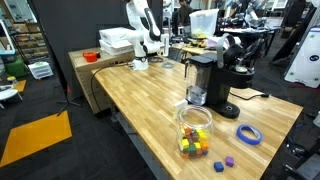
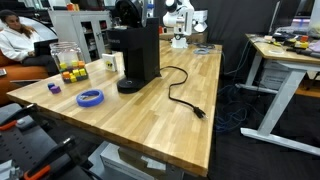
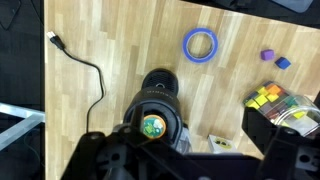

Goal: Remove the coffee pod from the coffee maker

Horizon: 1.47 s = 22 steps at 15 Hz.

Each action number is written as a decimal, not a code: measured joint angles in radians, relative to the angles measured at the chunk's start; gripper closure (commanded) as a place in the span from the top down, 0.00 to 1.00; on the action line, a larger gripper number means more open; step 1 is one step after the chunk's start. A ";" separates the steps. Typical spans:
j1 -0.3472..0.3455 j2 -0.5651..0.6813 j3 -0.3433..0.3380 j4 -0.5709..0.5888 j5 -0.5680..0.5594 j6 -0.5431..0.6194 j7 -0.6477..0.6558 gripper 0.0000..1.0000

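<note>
Claw (image 3: 188, 160), jaws apart, hangs straight over the coffee maker (image 3: 157, 95), likely lining up a drop onto the exposed coffee pod (image 3: 152, 126); blue tape ring (image 3: 200, 43) at one o'clock.

No lettering, brand name, number or sign is legible in any view. The coffee maker (image 2: 135, 50) presents plain black faces. A small white card (image 3: 218, 143) lies on the worktop (image 3: 120, 40) just beside the coffee maker's base, its surface too small to read.
</note>
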 measured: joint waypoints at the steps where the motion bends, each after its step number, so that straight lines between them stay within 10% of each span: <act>1: 0.007 0.007 0.000 0.000 0.011 0.001 -0.017 1.00; 22: 0.021 0.150 -0.031 -0.056 0.073 0.110 -0.200 1.00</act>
